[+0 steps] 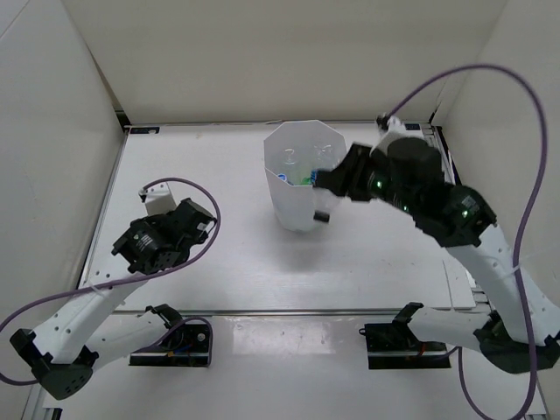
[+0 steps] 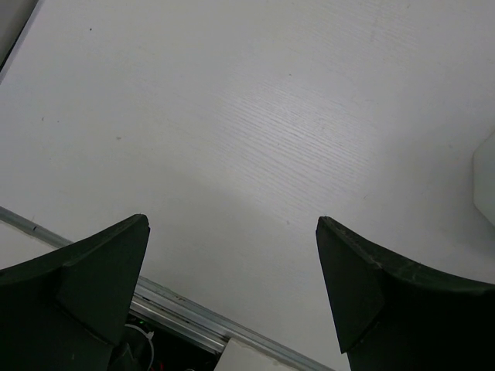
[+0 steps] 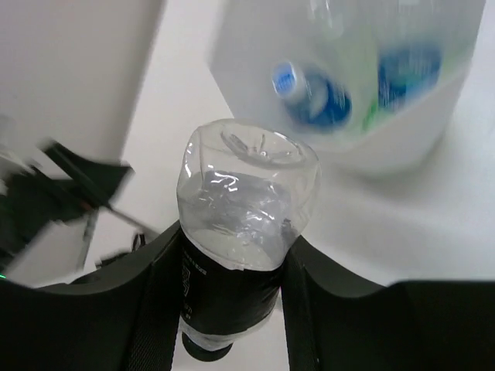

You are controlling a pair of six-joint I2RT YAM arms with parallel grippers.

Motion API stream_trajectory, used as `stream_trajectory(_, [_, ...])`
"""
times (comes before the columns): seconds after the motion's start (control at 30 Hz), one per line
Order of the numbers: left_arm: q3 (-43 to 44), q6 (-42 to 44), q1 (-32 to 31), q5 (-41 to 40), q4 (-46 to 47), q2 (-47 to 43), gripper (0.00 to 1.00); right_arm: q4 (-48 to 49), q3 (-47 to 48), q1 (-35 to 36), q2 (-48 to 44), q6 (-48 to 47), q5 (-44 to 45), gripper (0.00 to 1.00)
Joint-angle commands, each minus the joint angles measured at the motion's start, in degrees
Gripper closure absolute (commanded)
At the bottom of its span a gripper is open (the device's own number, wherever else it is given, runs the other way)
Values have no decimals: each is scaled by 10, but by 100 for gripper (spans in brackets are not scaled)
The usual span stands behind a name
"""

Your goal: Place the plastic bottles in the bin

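My right gripper point(image 1: 325, 191) is shut on the short bottle with the black label point(image 3: 236, 255). It holds the bottle cap down, beside the near right wall of the white faceted bin point(image 1: 293, 208). In the right wrist view the gripper point(image 3: 232, 259) clamps the label between both fingers, and the bin point(image 3: 402, 151) lies beyond, blurred. Inside it lie two clear bottles with blue labels point(image 3: 321, 100) point(image 3: 408, 73) and a bit of green point(image 3: 371, 117). The plain clear bottle is not clearly visible. My left gripper point(image 1: 194, 227) is open and empty over bare table at the left point(image 2: 232, 255).
White walls close the table at the back and both sides. A metal rail point(image 2: 193, 313) runs along the near edge. The bin's edge point(image 2: 486, 185) shows at the far right of the left wrist view. A purple cable point(image 1: 490, 79) loops above the right arm.
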Motion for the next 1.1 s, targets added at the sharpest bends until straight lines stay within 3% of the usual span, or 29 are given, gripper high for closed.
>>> stream_trajectory(0.0, [2,-7,1,8,5,11,0,-18,138,4,94,-100,74,71])
stream_trajectory(0.1, [2,0,1,8,5,16,0,-11,268,-18,198,-156,130,68])
stream_trajectory(0.2, [16,15,1,1,5,28,0,-24,397,-55,291,-197,105,57])
stream_trajectory(0.27, [30,22,1,1,-2,28,0,-29,447,-77,336,-225,40,32])
stream_trajectory(0.33, [30,22,1,1,-8,28,0,-56,495,-77,351,-225,18,0])
stream_trajectory(0.4, [30,8,1,1,-15,22,0,-72,479,-93,336,-189,23,0])
stream_trajectory(0.53, [6,-15,1,12,-29,-19,0,-63,254,-198,212,-115,-36,0])
stream_trajectory(0.67, [-28,-38,1,12,-29,-43,0,-96,153,-293,146,-102,-86,0])
stream_trajectory(0.83, [-49,-56,1,-14,-29,-41,0,-134,94,-397,94,-138,-141,0])
stream_trajectory(1.07, [-14,-27,1,-41,0,32,0,-134,42,-415,45,-138,-111,0])
